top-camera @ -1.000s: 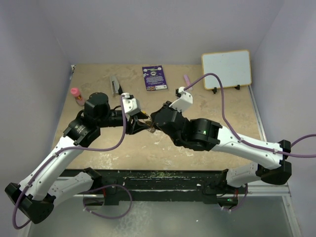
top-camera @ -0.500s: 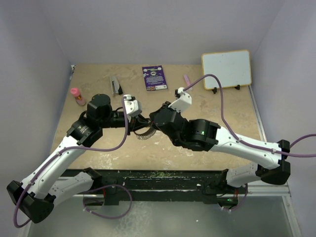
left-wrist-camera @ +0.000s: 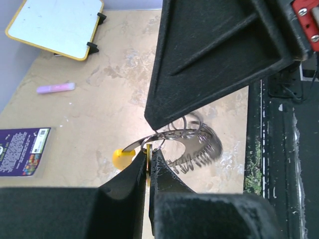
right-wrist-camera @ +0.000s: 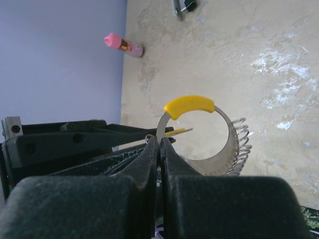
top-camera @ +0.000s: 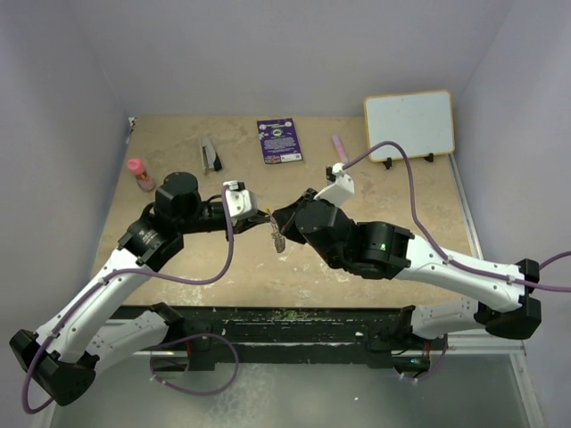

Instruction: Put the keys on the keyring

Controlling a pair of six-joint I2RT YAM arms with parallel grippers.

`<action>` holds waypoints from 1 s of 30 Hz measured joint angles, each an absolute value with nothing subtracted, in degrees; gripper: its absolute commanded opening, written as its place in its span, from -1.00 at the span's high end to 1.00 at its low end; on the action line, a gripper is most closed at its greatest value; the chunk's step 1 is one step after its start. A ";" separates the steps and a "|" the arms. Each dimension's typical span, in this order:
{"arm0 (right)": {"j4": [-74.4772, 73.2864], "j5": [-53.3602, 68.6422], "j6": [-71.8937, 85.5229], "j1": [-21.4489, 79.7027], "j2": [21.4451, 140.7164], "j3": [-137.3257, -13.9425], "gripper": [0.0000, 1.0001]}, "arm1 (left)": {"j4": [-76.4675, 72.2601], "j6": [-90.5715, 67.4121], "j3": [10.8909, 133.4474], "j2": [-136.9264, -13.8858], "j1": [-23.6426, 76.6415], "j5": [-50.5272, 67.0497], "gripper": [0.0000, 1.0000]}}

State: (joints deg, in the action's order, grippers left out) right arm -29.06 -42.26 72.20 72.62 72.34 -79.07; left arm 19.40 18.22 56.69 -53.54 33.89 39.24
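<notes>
Left fingers (left-wrist-camera: 133, 181) — closed tight on a key (right-wrist-camera: 175, 132); I see only a yellow sliver of it. Right fingers (right-wrist-camera: 148, 162) — shut on the keyring (right-wrist-camera: 219, 167), held above mid-desk (top-camera: 375, 187). Yellow tab (right-wrist-camera: 189, 105) at the ring's 12 o'clock. I can't make out the key's blade.

Bright, even light (wrist-view foregrounds blurred), soft shadows.

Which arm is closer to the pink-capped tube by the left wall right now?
Left. Its joint sits close beside the pink-capped tube. The right arm extends from the opposite side; its tool meets the left tool mid-table, farther off.
</notes>
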 measured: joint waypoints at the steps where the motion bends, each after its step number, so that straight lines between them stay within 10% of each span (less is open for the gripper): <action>1: -28.82 -41.89 72.18 72.64 72.16 -78.91 1.00 | 19.40 18.85 56.71 -53.52 33.89 38.98 0.94; 30: -14.31 -32.38 74.04 71.59 64.16 -67.44 1.00 | 21.67 23.09 57.82 -48.82 33.89 39.68 0.77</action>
